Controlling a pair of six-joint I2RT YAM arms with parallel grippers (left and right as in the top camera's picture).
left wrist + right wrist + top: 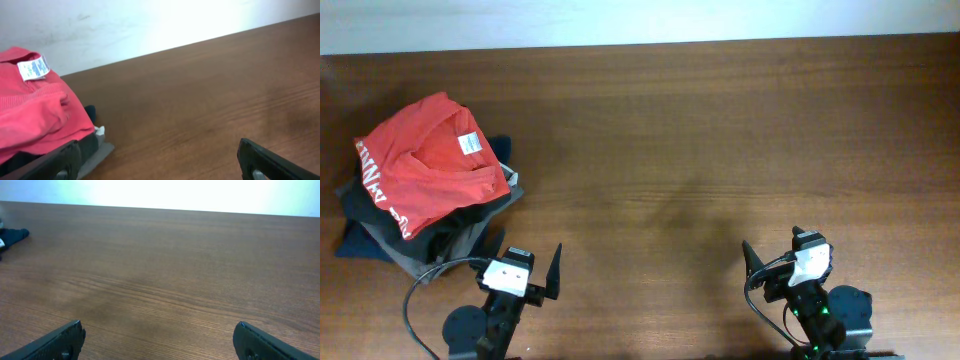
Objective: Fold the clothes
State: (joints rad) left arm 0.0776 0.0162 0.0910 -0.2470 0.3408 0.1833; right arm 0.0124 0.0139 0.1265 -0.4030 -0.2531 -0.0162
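Note:
A red-orange T-shirt (pixel 425 165) with white lettering and a white neck tag lies crumpled on top of a pile at the table's left. In the left wrist view the same shirt (pixel 35 110) fills the left side, its tag up. My left gripper (pixel 528 262) stands open near the front edge, just right of the pile and not touching it; nothing lies between its fingers (pixel 272 162). My right gripper (pixel 772 252) stands open at the front right, far from the shirt, over bare wood (pixel 160 335).
Under the red shirt lie dark navy, black and grey garments (pixel 380 235); the grey layer (pixel 97 150) sticks out beside my left finger. A black cable (pixel 415 295) loops by the left arm. A white wall runs along the table's far edge (pixel 640 45).

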